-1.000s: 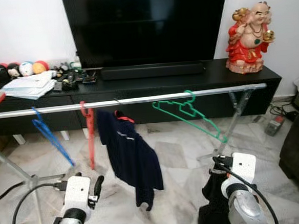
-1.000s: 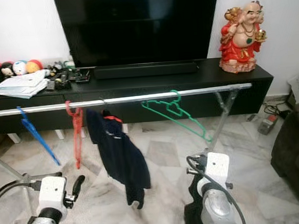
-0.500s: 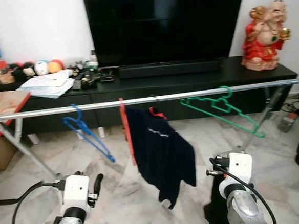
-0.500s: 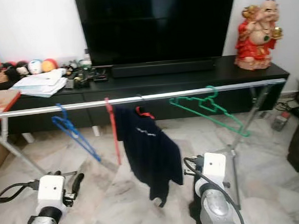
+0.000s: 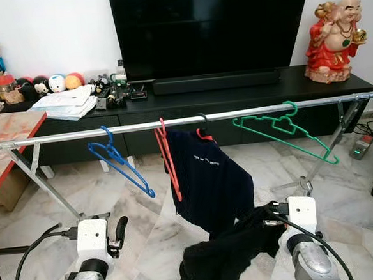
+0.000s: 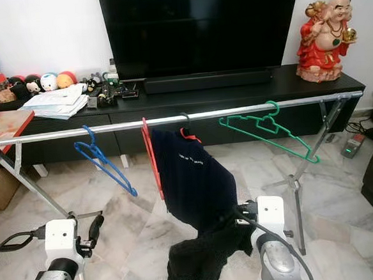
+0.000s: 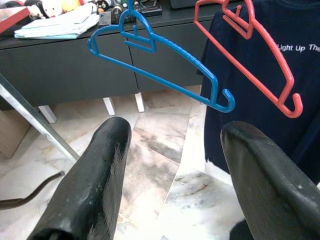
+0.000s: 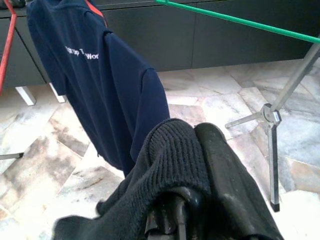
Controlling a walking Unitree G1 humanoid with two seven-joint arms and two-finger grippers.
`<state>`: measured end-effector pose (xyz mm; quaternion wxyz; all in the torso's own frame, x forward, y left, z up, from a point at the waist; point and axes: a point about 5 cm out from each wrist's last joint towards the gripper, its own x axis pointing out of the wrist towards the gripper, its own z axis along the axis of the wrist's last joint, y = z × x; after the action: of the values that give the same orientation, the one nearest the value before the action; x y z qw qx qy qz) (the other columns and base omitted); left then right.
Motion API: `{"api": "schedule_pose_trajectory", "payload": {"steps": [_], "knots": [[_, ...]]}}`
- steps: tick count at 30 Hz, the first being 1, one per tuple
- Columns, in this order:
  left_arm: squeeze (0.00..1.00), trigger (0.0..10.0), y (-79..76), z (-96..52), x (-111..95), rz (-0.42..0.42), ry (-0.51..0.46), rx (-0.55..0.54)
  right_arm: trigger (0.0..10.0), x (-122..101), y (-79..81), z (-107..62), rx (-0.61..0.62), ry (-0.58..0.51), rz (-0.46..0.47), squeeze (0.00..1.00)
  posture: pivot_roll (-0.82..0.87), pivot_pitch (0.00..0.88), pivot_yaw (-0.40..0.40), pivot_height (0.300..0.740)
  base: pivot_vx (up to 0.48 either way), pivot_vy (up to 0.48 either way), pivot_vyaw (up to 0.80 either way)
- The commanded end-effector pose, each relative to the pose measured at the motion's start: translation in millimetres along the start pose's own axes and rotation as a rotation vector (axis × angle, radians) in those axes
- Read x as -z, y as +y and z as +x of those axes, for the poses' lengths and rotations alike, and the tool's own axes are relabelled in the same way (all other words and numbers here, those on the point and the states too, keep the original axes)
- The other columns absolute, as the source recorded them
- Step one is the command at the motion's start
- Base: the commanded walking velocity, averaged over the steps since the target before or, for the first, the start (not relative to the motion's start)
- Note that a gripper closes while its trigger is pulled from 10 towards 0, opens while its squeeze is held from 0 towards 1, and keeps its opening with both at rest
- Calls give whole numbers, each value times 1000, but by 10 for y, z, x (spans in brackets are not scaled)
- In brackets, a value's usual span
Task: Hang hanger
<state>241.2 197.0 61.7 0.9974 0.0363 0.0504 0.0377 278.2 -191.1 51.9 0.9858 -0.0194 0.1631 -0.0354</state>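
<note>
A silver rail (image 5: 248, 113) spans the room on folding legs. From left to right it carries a bare blue hanger (image 5: 121, 164), a bare red hanger (image 5: 169, 159), a navy shirt (image 5: 214, 184) on its own hanger, and a bare green hanger (image 5: 283, 130). Low on the right, my right gripper (image 5: 269, 215) is shut on a black knit garment (image 5: 225, 258), which drapes leftwards beneath the navy shirt. In the right wrist view the knit garment (image 8: 170, 165) covers only the left finger. My left gripper (image 7: 175, 131) stands open and holds nothing, low and short of the blue hanger (image 7: 165, 50).
Behind the rail stand a black TV console (image 5: 247, 94), a large TV (image 5: 211, 29) and a red statue (image 5: 336, 40). A wooden table (image 5: 4, 137) juts in at the left. The rack's legs (image 5: 42, 185) and foot (image 5: 305, 184) rest on the marble floor.
The camera has shifted, so the whole rack sits differently in view. The black garment, earlier hanging straight down by my right arm, now spreads forward and leftwards under the navy shirt.
</note>
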Motion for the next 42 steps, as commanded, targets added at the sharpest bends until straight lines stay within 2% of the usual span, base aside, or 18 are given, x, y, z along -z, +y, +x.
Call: {"api": "schedule_pose_trajectory", "payload": {"steps": [1, 7, 15, 21, 26, 29, 35, 42], "knots": [[0, 10000, -15, 17, -21, 22, -2, 12, 10000, -90, 12, 23, -11, -44, -17, 0, 64, 0, 38, 740, 0, 0, 0], [0, 10000, -16, 41, -17, 44, 6, 14, 10000, -134, 127, 32, -114, -88, -102, 0, 53, 0, 43, 740, 0, -428, 366], [0, 10000, -26, 50, -3, 52, 14, 15, 10000, -115, 176, 54, -179, -78, -109, 0, 54, 0, 36, 740, 0, -440, 776], [0, 10000, -36, 78, -9, 49, 10, 5, 10000, -74, 196, 90, -215, -63, -78, 0, 58, 0, 29, 740, 0, 0, 0], [0, 10000, -52, 92, -19, 47, 6, 1, 10000, -56, 209, 102, -244, -58, -103, 0, 62, 0, 19, 740, 0, 0, 0], [0, 10000, -56, 102, -33, 53, -5, -5, 10000, -57, 205, 106, -265, -69, -134, 0, 72, 0, 11, 740, 0, 0, 683], [0, 10000, -23, 78, -58, 58, -16, -23, 10000, -8, 188, 135, -288, -47, -124, 0, 102, 0, 2, 740, 0, 0, 771], [0, 10000, 13, 44, -51, 64, -11, -35, 10000, 64, 222, 148, -307, -20, -110, 0, 118, 0, 3, 740, 0, 0, 132]]}}
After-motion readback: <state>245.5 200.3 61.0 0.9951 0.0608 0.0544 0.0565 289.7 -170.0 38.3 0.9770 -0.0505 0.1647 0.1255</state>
